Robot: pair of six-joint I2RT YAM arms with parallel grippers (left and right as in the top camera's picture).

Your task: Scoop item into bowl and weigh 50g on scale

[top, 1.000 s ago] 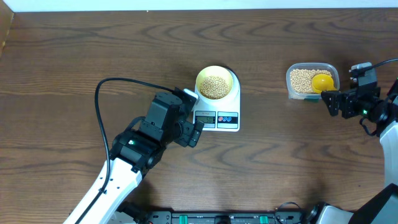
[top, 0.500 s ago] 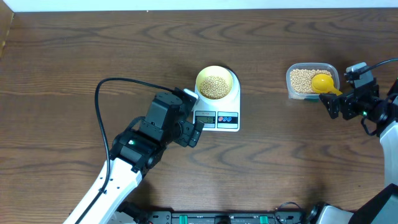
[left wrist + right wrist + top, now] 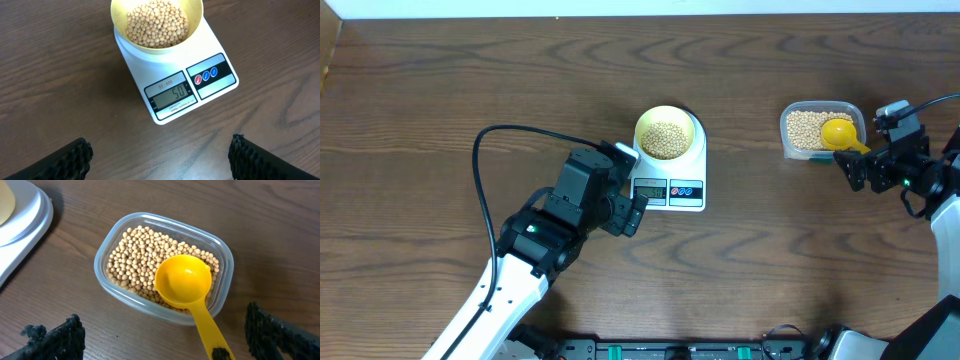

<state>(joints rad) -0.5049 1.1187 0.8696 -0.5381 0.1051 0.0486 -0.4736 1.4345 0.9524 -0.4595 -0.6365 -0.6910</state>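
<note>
Scale (image 3: 670,180) sits approx mid-worktop, a bit nearer the far edge. Bowl (image 3: 642,125) is on its platform w/ a heap of beans (image 3: 666,138) inside. From overhead the display (image 3: 170,95) is too small to read. L wrist view shows it clearly: 50. That view cuts off the bowl's far rim at the top of the frame.

L hand (image 3: 632,185) hovers just beside the scale's near-left corner, jaws spread wide, nothing btwn them. In its own cam only the two dark fingertips show, at the bottom corners, the rest cut off.

Toward the right edge of the worktop: clear tub (image 3: 788,135), more beans in it, yellow scoop (image 3: 838,132) w/ its cup resting on them, cup looks empty. The handle runs out over the tub rim toward R hand (image 3: 855,168). R hand is wide open, fingers well apart from the handle on both sides, not gripping it. The handle end has a dark mark and is cut off at the bottom of the R wrist frame. A sliver of the scale shows top-left there. R arm is partly out of frame in the overhead.
</note>
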